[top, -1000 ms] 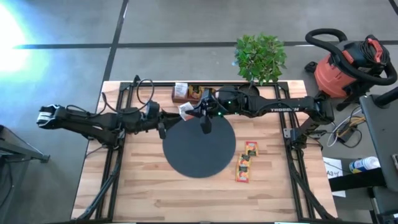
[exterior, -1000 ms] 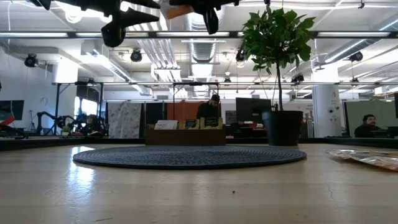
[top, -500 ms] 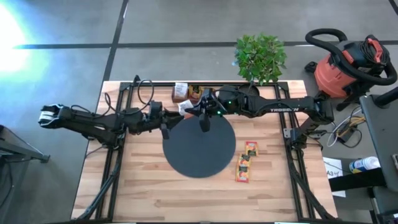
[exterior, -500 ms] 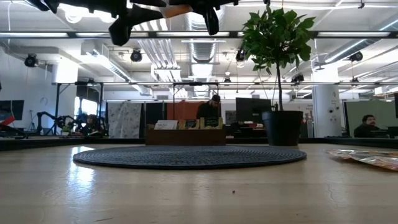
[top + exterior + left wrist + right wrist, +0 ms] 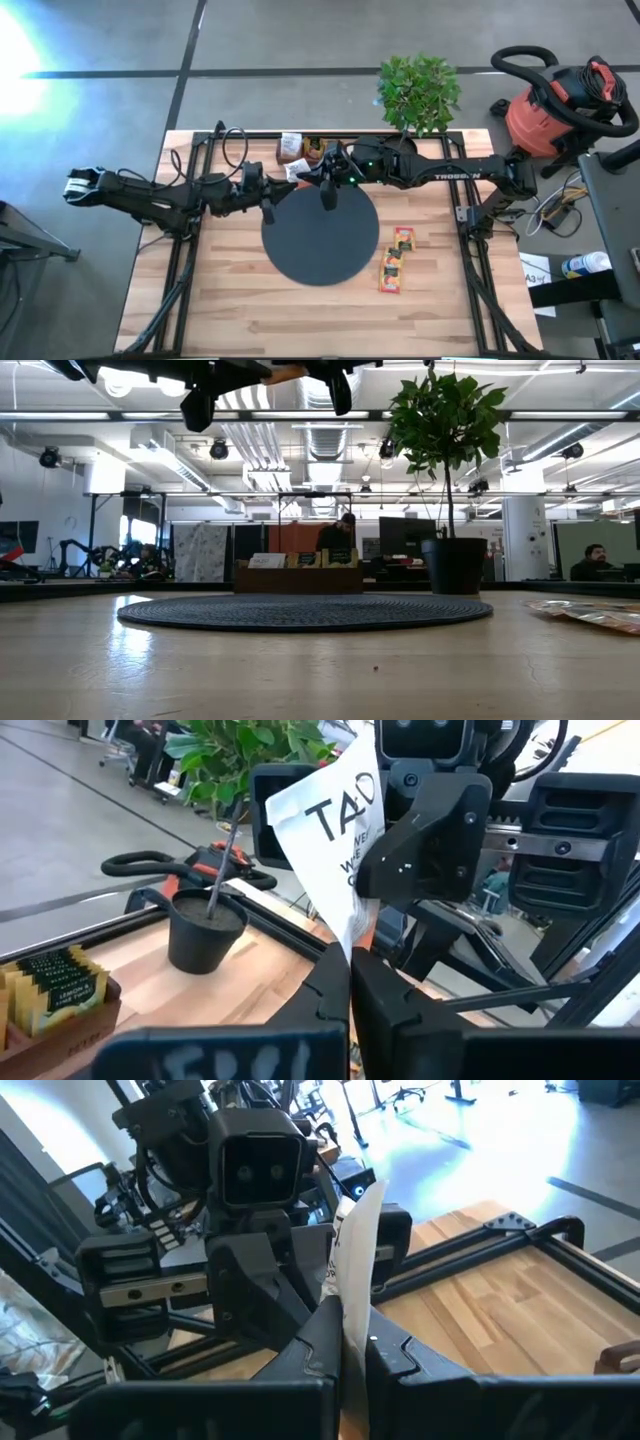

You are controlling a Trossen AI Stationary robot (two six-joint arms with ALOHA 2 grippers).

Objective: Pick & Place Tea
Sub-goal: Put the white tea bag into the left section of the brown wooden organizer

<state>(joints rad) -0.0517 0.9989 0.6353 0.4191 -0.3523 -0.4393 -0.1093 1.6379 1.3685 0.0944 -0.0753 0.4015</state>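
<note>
A white tea sachet point(image 5: 297, 175) with dark print point(image 5: 335, 820) hangs in the air over the far rim of the round black mat point(image 5: 320, 245). Both grippers meet at it. My left gripper point(image 5: 288, 181) reaches in from the table's left and is shut on it. My right gripper point(image 5: 309, 176) reaches in from the right and is shut on it too. More orange and yellow sachets point(image 5: 394, 262) lie flat on the wood to the right of the mat. A wooden box point(image 5: 303, 149) with sachets standing in it sits at the far edge. My left gripper pinches the white sachet's edge point(image 5: 351, 928) between its two shut fingers, coming level from the table's left. The sachet stands up beyond the fingers, lifted clear of the mat. My right gripper pinches the sachet's opposite edge point(image 5: 349, 1308) between its two fingers, level from the table's right. The sachet shows edge-on in its wrist view and is lifted clear.
A potted plant point(image 5: 418, 92) stands at the table's far edge, right of the box. Black frame rails point(image 5: 190, 240) run along the table's left and right sides. Bare wood lies in front of the mat. A red vacuum point(image 5: 560, 105) stands off the table.
My left gripper has gone toward the table's right, up to the white sachet held by my right gripper, and has shut on it. The sachet and my right gripper have stayed in place.
</note>
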